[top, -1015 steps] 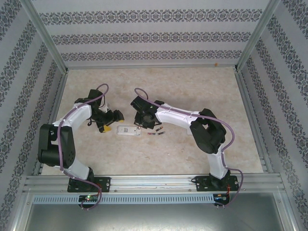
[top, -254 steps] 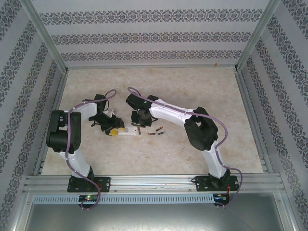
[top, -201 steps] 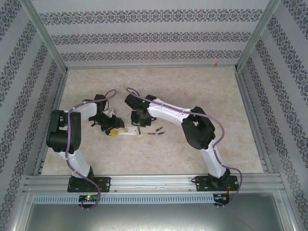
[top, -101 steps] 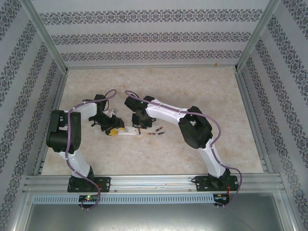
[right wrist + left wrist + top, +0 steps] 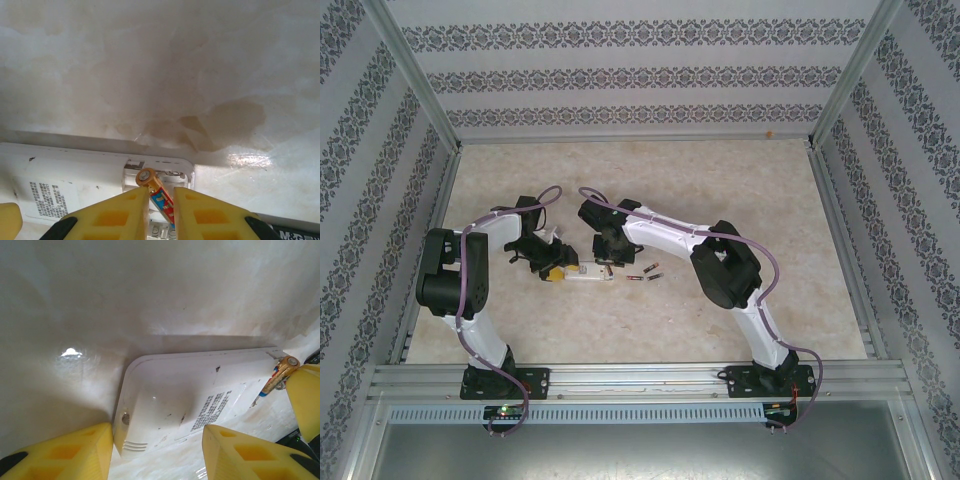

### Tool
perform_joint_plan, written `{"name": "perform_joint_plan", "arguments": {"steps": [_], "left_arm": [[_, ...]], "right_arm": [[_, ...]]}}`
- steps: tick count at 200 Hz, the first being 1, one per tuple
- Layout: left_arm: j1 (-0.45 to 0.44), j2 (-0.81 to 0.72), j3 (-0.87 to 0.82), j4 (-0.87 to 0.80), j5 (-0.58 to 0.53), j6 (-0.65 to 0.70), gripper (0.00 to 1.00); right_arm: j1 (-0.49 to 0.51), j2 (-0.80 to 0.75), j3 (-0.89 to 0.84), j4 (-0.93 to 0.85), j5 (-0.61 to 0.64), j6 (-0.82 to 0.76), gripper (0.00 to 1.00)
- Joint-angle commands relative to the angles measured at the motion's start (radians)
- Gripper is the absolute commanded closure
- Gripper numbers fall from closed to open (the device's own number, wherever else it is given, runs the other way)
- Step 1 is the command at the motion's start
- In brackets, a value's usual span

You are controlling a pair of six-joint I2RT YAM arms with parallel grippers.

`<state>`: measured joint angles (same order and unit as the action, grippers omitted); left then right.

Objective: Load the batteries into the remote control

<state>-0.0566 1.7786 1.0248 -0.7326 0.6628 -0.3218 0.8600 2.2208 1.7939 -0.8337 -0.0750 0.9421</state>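
Right tool (image 5: 161,199) has reached the remote (image 5: 75,172), fingers slightly open around a battery (image 5: 150,181).

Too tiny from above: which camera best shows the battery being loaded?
Right wrist: the slim coppery battery sits large between the right tool's fingers, at the white plastic remote. Left wrist catches its tip; overhead it's indistinct.

The surface (image 5: 720,180) is cream, marbled with tan. The remote (image 5: 200,385) is white with black print. The battery (image 5: 159,196) is coppery, red and blue. The right hand (image 5: 161,192) has yellow fingers (image 5: 115,215). The walls (image 5: 620,80) carry dark floral bands on white.
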Motion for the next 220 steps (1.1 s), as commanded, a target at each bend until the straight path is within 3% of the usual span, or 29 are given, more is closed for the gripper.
{"name": "perform_joint_plan", "arguments": {"steps": [1,157,220], "left_arm": [[0.004,0.013,-0.004,0.016,0.023,-0.007,0.49],[0.004,0.021,-0.006,0.022,0.027,-0.012,0.49],[0.004,0.018,-0.013,0.034,0.036,-0.02,0.49]], "right_arm": [[0.008,0.002,0.028,-0.004,0.011,-0.009,0.78],[0.011,0.031,0.029,-0.058,0.027,0.005,0.85],[0.023,0.019,0.023,-0.085,0.087,-0.018,0.85]]}}
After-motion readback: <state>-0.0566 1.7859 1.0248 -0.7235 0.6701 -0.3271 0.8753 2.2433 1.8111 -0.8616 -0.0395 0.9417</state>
